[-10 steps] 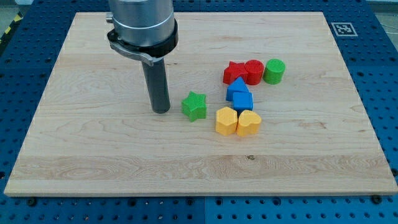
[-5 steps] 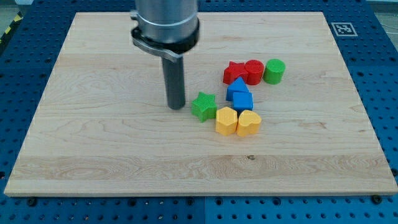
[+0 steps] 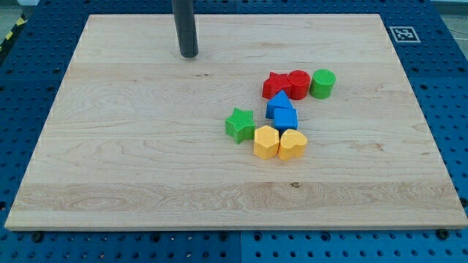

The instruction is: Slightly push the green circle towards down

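Starting at the view's left, you have bare wooden board [image 3: 110, 146] resting on a blue perforated table [image 3: 453, 88], and near the view's top, left of centre, the dark rod comes straight down with my tip [image 3: 189, 55] set on the wood, well apart from every block. There are no jaws for you to read on this rig: it ends in that plain rod and nothing more, and the rod touches nothing but the board. Moving toward the view's right, the first block you meet is the green star [image 3: 240, 124], which sits just beside the yellow hexagon [image 3: 265, 142], at that block's upper left. The yellow hexagon touches the yellow heart [image 3: 292, 145] on its right. Directly above that yellow pair stand two blue blocks pressed together, a blue triangle-like piece [image 3: 278, 103] above and a blue cube [image 3: 286, 120] below it. Above those, the red star [image 3: 276, 84] touches the red circle [image 3: 298, 84]. Just beside the red circle, at the right end of that upper row, is the green circle [image 3: 322, 83], the block you care about; it stands upright, far to the right of my tip and a little lower. At the board's top right corner you can see a printed marker tag [image 3: 403, 33].
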Tool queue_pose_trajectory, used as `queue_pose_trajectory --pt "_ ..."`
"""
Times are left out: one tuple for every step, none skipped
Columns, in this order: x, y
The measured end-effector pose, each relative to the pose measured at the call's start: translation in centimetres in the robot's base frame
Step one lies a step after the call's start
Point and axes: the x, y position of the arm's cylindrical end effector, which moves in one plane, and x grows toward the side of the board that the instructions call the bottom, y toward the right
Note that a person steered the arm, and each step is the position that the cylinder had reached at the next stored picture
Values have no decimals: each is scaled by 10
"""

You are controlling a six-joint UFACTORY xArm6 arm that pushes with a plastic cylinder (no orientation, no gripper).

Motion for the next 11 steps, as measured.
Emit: queue_pose_trajectory --pt "-8 0" --pt "-41 20" --pt "-54 73" --pt "-40 141" --pt "-1 197" --pt "34 241" --pt "62 243" --pt "66 243" --pt "73 243" --pt "77 243" --pt "77 243"
